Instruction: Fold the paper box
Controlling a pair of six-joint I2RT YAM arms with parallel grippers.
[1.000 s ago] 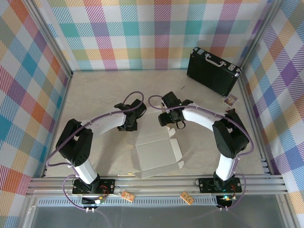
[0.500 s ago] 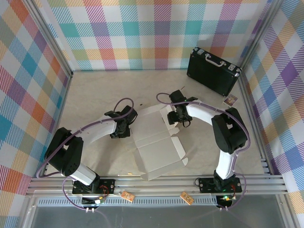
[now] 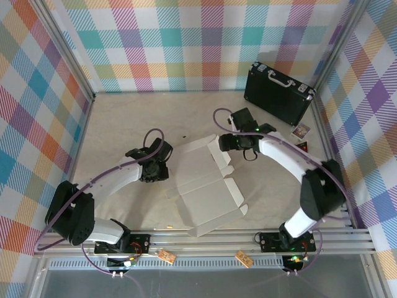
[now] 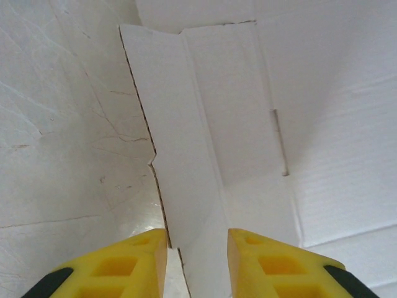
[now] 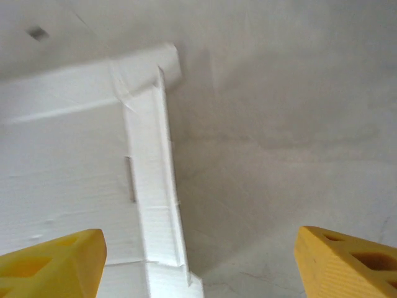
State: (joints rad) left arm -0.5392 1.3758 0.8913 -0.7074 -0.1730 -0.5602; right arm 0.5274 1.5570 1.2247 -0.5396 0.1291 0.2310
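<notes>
The paper box (image 3: pixel 203 186) is laid open on the table (image 3: pixel 124 124), white face up, well apart from the black briefcase (image 3: pixel 277 92) and on its near, left side. The panels are spread almost flat. No wall is seen stood up, and no tab is seen pushed into a slot. The task is therefore judged to be at its start: the blank lies opened out, and the raising of the sides, the tucking of the flaps and the closing of the top are all left to be done.

The right gripper (image 5: pixel 198 239) is held over the edge of the box turned toward the briefcase, between briefcase and box, with its jaws spread wide and nothing taken between them. The left gripper (image 4: pixel 197 245) is set at the edge turned away from the briefcase. Its jaws are parted only a little, and a strip of side flap (image 4: pixel 186 155) is seen running into the gap. No firm pinch on that strip is made out, as the gap looks wider than the thin board.

From the top view the whole outline of the blank, both arms and the briefcase are given at once, but the jaw gaps are too small to be read there. In the left wrist view a crease and a narrow slot (image 4: pixel 280 143) are picked out beside the flap. In the right wrist view the opposite flap (image 5: pixel 155 180) appears lifted slightly into a ridge, with a shadow thrown beside it, which is hard to tell from above.
</notes>
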